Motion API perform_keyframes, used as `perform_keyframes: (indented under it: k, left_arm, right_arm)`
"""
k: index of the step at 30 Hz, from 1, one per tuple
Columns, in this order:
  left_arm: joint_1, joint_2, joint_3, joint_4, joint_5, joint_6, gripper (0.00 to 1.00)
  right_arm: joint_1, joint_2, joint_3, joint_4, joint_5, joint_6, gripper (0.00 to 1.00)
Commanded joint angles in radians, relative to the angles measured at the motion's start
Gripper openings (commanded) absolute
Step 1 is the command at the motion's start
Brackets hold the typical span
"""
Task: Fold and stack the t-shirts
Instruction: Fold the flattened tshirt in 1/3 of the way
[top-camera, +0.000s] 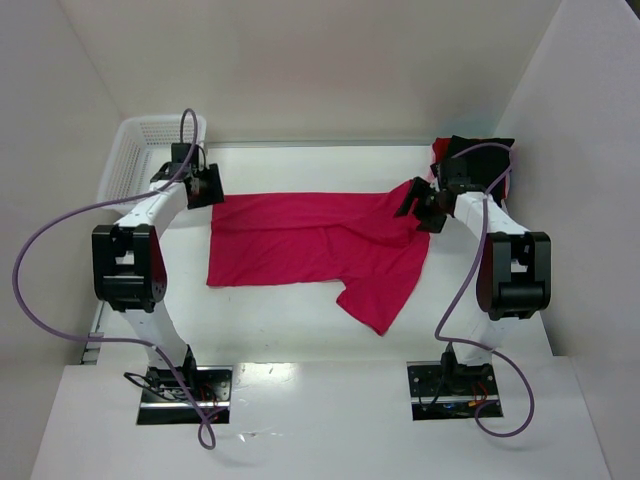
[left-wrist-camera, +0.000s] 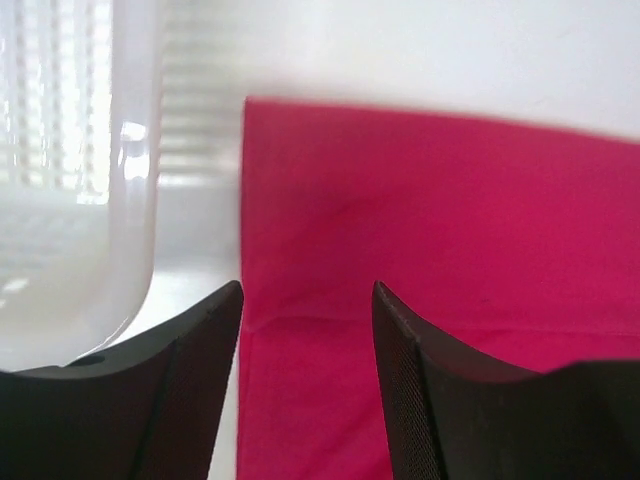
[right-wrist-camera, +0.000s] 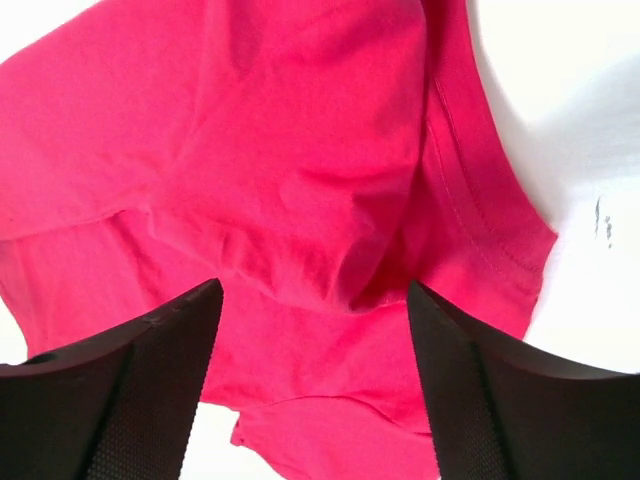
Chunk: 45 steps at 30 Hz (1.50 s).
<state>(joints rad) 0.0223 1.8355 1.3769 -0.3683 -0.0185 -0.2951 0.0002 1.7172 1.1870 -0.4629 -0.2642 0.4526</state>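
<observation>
A red t-shirt (top-camera: 310, 245) lies spread on the white table, partly folded, with a sleeve hanging toward the front right. My left gripper (top-camera: 207, 186) is open just above the shirt's far left corner; the left wrist view shows the shirt's left edge (left-wrist-camera: 420, 230) between the fingers. My right gripper (top-camera: 415, 208) is open over the shirt's far right part, near the collar (right-wrist-camera: 480, 210); bunched red cloth (right-wrist-camera: 300, 190) lies between its fingers. Neither holds cloth. Dark and red clothes (top-camera: 478, 152) are piled at the far right corner.
A white plastic basket (top-camera: 140, 160) stands at the far left, close beside my left gripper, and shows in the left wrist view (left-wrist-camera: 70, 180). White walls enclose the table on the left, back and right. Purple cables loop from both arms.
</observation>
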Motion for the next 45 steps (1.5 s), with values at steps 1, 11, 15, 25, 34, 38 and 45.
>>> perform_keyframes:
  k: [1,11,15,25,34,38,45]
  left_arm:
    - [-0.025,-0.045,0.082,0.075,0.072,-0.025,0.63]
    - [-0.034,0.128,0.181,0.256,0.117,-0.091,0.34]
    - [-0.035,0.208,0.226,0.267,0.132,-0.102,0.13]
    - [-0.053,0.289,0.292,0.218,0.132,-0.091,0.26]
    - [-0.053,0.318,0.261,0.2,0.141,-0.102,0.08]
    - [-0.053,0.327,0.261,0.19,0.132,-0.111,0.05]
    - [-0.053,0.308,0.241,0.149,0.089,-0.111,0.02]
  right_arm:
    - [-0.005,-0.024,0.085,0.041,0.017,-0.026,0.81]
    - [-0.014,0.197,0.35,0.153,0.057,-0.069,0.69]
    - [-0.014,0.316,0.471,0.1,0.057,-0.069,0.52]
    - [-0.014,0.312,0.447,0.055,0.115,-0.089,0.74]
    - [-0.014,0.323,0.395,0.055,0.125,-0.098,0.65]
    - [-0.014,0.343,0.385,0.064,0.115,-0.098,0.61]
    - [-0.014,0.352,0.385,0.064,0.106,-0.089,0.55]
